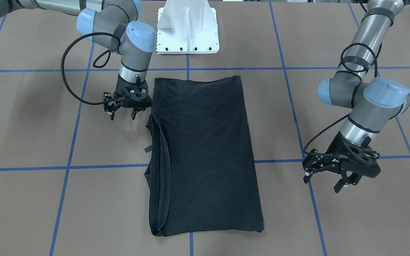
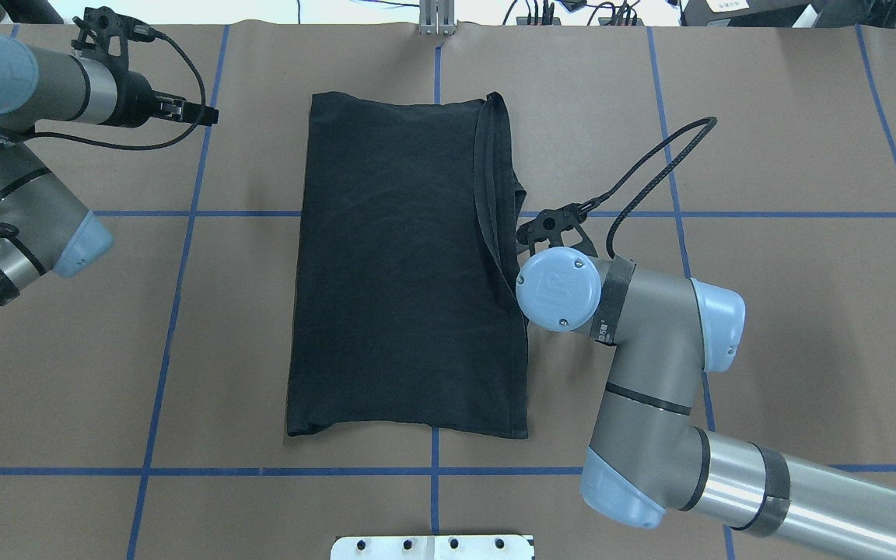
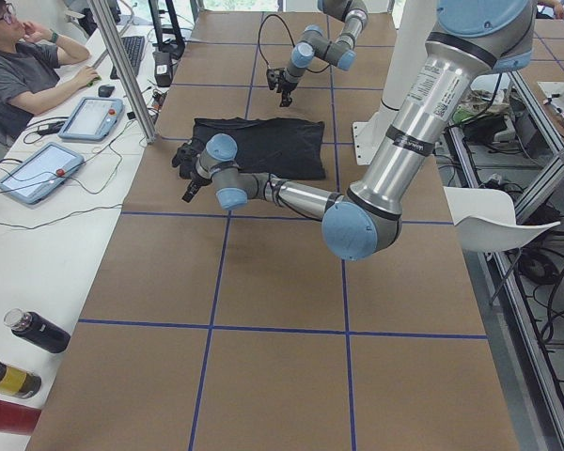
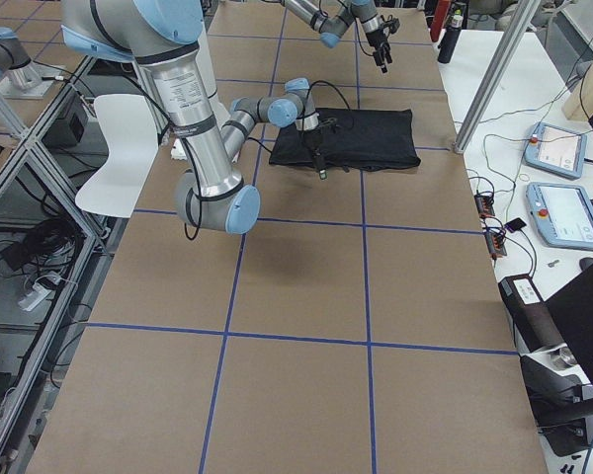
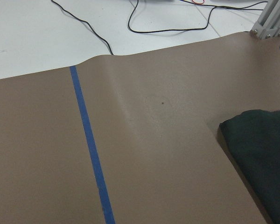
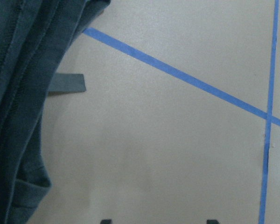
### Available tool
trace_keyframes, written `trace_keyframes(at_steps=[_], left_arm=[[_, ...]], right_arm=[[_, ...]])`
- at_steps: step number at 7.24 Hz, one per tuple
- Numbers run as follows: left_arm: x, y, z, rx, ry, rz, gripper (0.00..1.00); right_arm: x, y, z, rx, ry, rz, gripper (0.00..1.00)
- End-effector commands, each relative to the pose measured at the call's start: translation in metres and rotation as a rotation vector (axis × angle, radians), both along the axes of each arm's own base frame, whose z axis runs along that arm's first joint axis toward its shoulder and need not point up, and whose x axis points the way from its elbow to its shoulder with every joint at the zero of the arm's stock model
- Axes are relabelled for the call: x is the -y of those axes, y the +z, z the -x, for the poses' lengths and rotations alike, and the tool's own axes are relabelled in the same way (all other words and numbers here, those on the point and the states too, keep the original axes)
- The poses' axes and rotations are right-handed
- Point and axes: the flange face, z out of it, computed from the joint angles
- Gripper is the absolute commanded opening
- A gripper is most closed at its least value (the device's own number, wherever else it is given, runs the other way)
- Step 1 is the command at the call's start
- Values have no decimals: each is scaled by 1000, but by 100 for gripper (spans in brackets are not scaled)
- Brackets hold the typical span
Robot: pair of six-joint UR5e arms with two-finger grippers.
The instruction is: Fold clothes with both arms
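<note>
Where the front camera looks down, one folded black T-shirt [image 1: 205, 153] lies on the brown table [image 1: 30, 142] between two arms [image 1: 133, 53]; the right gripper [image 1: 122, 115] hangs spread just beside its edge, the left gripper [image 1: 323, 183] spread, well apart. Overhead, blue tape lines [image 2: 176, 311] grid the surface. From the left side, one person [image 3: 19, 75] sits at a white desk [image 3: 38, 254] holding two tablets [image 3: 92, 117].

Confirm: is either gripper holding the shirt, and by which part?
Nothing is held. The right gripper is open over bare table, beside the layered edge of the T-shirt; the left gripper is open, clear of it.
</note>
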Motion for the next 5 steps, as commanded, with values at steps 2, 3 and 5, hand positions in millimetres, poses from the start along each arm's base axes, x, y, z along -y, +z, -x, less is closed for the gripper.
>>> trace_keyframes(at_steps=[2,3,5], left_arm=[[0,-1,0,-1,1,-1,100],[0,-1,0,-1,1,-1,100],[-4,0,-7,-1,11,2,100]], right_arm=[[42,-72,-4,153,113,-32,98],[66,-72,40,210,170,-18,99],[93,-50,81,194,173,-13,99]])
